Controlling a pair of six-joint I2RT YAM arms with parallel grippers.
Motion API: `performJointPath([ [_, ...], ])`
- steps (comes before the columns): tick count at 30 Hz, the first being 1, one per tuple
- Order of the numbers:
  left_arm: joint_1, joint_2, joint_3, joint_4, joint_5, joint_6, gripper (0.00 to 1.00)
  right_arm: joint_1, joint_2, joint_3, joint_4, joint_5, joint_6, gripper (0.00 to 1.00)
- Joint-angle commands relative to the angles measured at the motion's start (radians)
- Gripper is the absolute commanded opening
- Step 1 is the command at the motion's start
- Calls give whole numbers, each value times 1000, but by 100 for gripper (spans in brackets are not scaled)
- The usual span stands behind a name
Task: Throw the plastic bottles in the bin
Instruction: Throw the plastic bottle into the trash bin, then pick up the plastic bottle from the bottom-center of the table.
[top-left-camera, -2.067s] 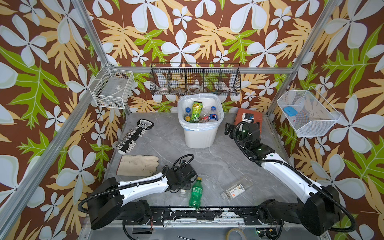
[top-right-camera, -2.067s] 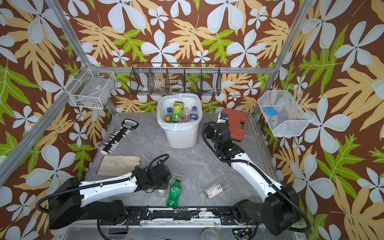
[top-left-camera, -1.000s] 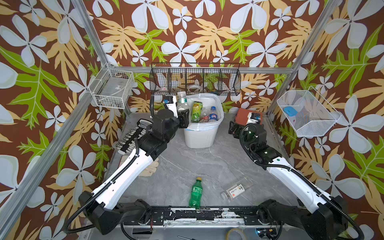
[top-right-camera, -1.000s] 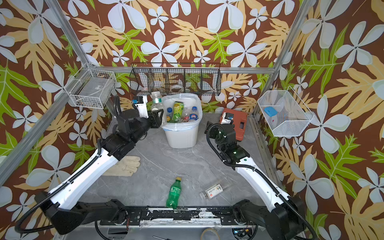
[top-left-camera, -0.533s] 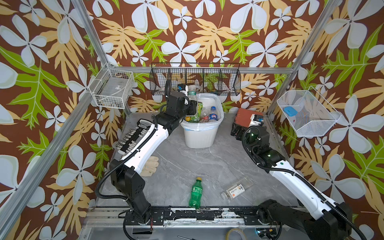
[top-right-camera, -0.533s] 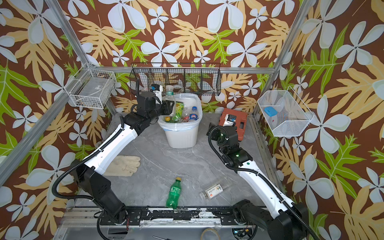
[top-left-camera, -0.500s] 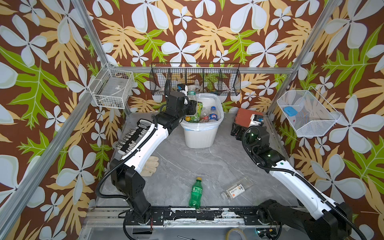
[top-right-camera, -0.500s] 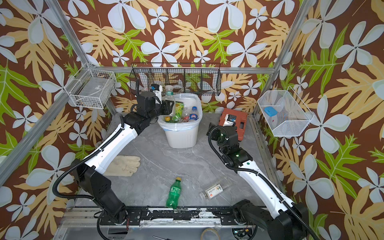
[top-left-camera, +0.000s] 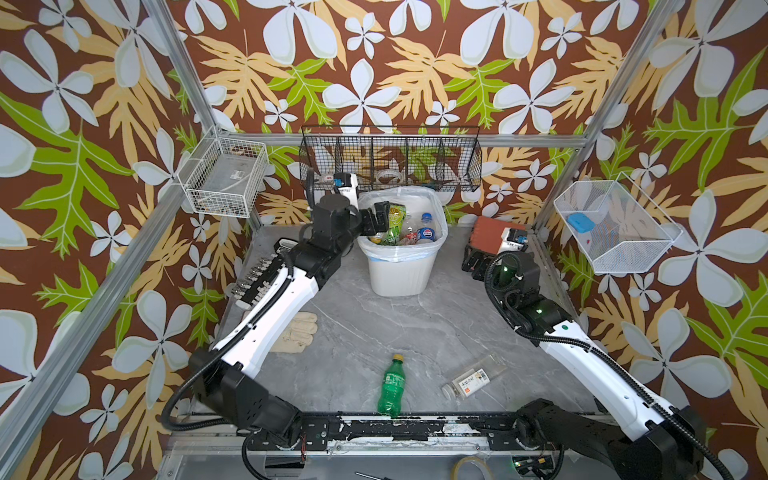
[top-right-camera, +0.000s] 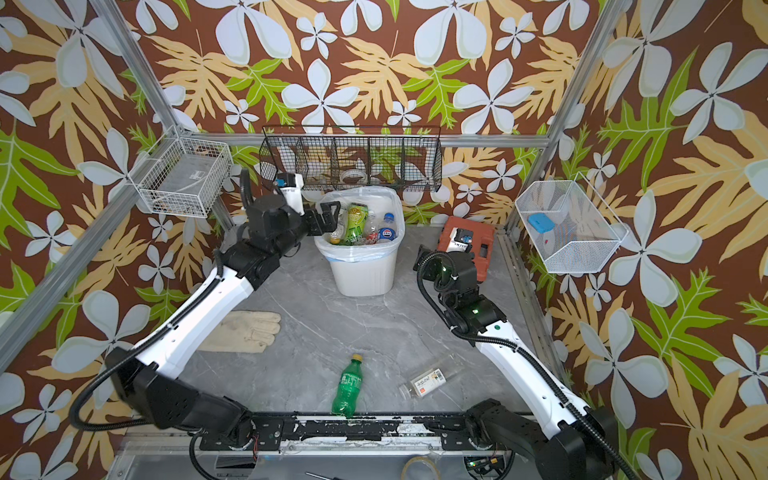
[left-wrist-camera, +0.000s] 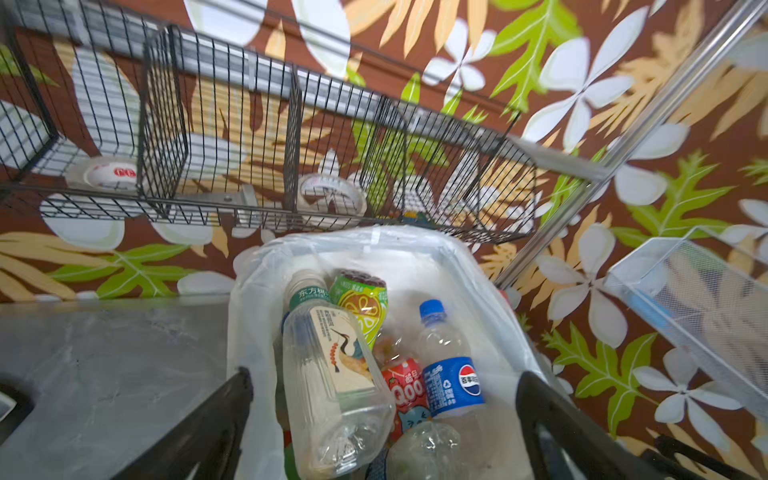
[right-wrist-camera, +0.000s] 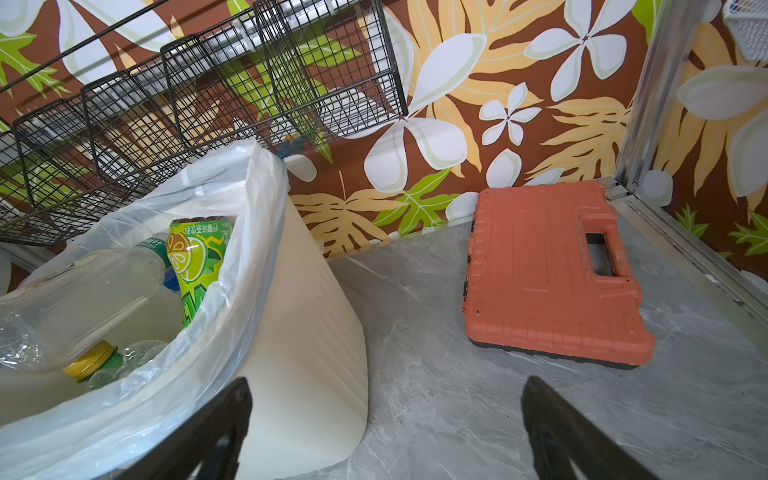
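Observation:
The white bin (top-left-camera: 399, 274) (top-right-camera: 361, 274) stands at the back of the table and holds several plastic bottles. My left gripper (top-left-camera: 376, 218) (top-right-camera: 328, 216) hovers open over its left rim. In the left wrist view a clear bottle with a crane label (left-wrist-camera: 332, 374) lies loose on the pile between the wide jaws of my left gripper (left-wrist-camera: 384, 376), beside a blue-label bottle (left-wrist-camera: 453, 386). A green bottle (top-left-camera: 390, 386) (top-right-camera: 347, 388) and a clear white-label bottle (top-left-camera: 471, 378) (top-right-camera: 428, 380) lie near the front edge. My right gripper (top-left-camera: 473, 262) (right-wrist-camera: 384, 384) is open and empty, right of the bin (right-wrist-camera: 307, 332).
An orange-red tool case (top-left-camera: 490, 232) (right-wrist-camera: 548, 278) lies at the back right. A pale work glove (top-right-camera: 245, 330) and a rack of tool bits (top-left-camera: 262, 278) sit on the left. A black wire basket (top-left-camera: 390, 166) hangs just behind the bin; white wire baskets hang on both side walls.
My left arm swung from the table's front up to the bin with a clear bottle, then opened; the bottle now lies in the bin. My right arm drew back slightly to the right.

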Motion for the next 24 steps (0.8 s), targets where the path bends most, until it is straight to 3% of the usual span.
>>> performJointPath([
  [1, 0, -135, -225, 268, -23, -13, 100, 0, 8, 1, 11, -1, 13, 100],
  [5, 0, -296, -621, 439, -51, -83, 100, -2, 29, -4, 12, -27, 22, 100],
  [8, 2, -357, -778, 433, -87, -186, 100, -1, 48, 3, 1, -39, 35, 100],
  [14, 2, -375, -820, 435, -56, -231, 100, -2, 92, 25, -33, -70, 62, 99],
  [24, 2, -318, -817, 460, -42, -243, 100, 6, 72, -18, -298, -137, 230, 100],
])
